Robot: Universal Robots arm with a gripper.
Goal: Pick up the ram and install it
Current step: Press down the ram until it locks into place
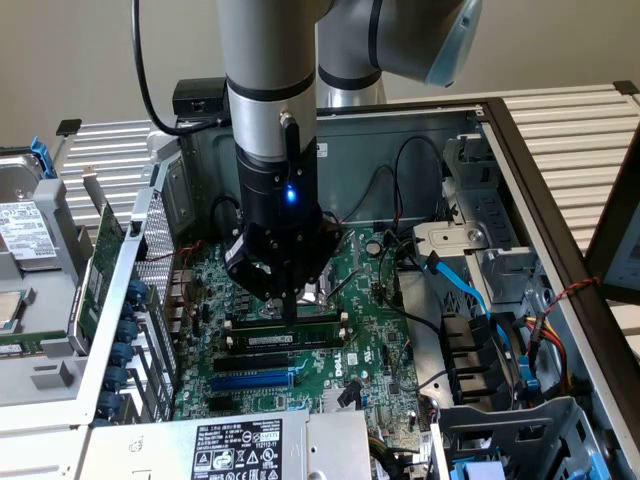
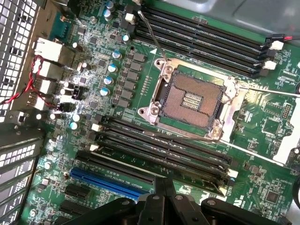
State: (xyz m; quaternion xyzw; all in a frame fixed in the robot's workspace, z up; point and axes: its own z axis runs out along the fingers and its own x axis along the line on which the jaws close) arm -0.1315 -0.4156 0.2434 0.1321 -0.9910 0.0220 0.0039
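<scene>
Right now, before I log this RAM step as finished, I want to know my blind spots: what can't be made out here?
- Exterior view: whether the fingers touch the ram; their tips merge with the dark slots.
- Wrist view: the same contact, hidden by the fingers' own bodies.
- Both views: whether the slot's end latches are closed; too small.
- Exterior view: the ram's label print; too small.

Open from above over the motherboard around the hand. Hemmed in by the perforated chassis wall toward the exterior view's left, by the drive cage and loose cables toward its right.
</scene>
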